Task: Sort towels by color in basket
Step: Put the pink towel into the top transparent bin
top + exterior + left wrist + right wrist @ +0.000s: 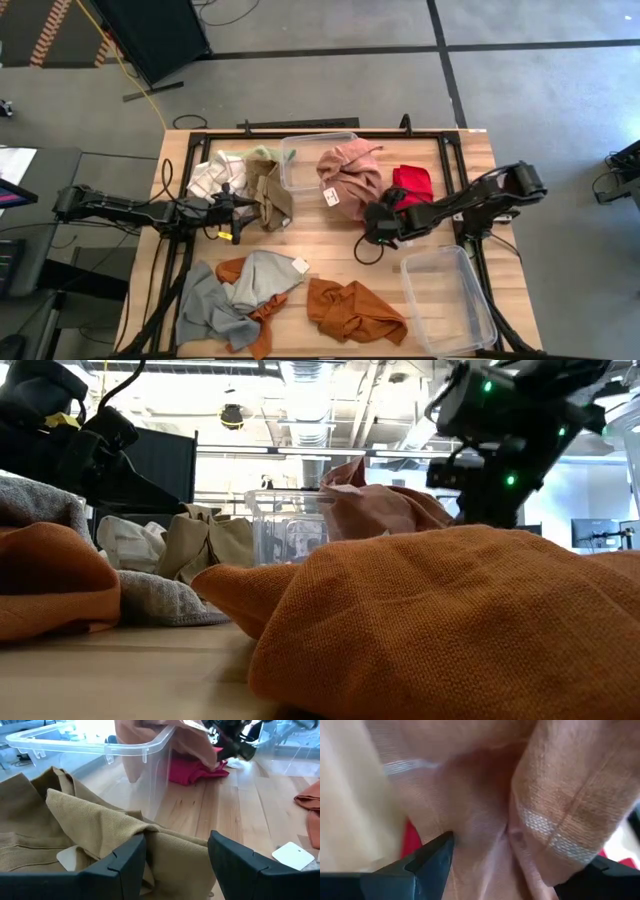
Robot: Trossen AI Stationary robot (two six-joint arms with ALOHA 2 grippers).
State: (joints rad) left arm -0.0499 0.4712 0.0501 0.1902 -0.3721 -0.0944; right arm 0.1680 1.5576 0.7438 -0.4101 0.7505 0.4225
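Claws both stand spread: right claw (372, 226) against the pink towel (350, 175), left claw (240, 205) over the tan towel (268, 192).

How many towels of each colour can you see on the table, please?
Rust orange towels: 2
Grey towels: 2
Tan towel: 1
Pink towel: 1
Red towel: 1
White-checked towel: 1
Pale green towel: 1
Total: 9; overlapping folds could hide more.
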